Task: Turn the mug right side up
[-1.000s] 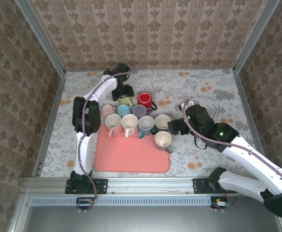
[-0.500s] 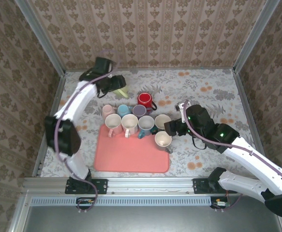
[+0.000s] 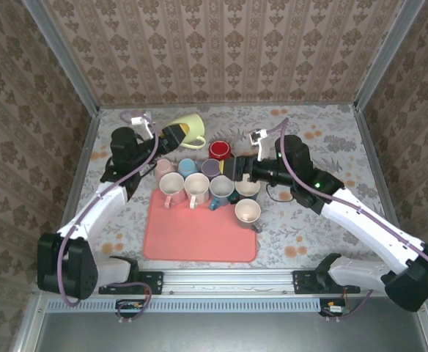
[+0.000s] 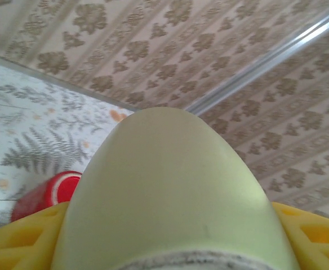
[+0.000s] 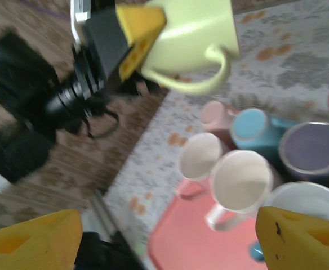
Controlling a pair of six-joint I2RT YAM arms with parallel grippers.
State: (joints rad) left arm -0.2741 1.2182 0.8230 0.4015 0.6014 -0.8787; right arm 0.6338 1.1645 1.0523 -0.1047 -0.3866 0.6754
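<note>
Left gripper (image 3: 173,134) clasps the pale-green mug (image 3: 188,126), seemingly tilted sideways

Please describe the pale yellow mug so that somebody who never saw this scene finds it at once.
Find the pink mat on the flowered table, with mugs crowded at its far edge. Behind them, left of the red mug, the left gripper holds the pale yellow mug. Only this one is in the air, tipped sideways.

The mug (image 3: 184,130) (image 4: 170,191) (image 5: 194,32) is plain pale yellow-green and glossy, with one loop handle. It is raised in the air, tipped onto its side with the handle downward, over the far left part of the table (image 3: 324,147).
</note>
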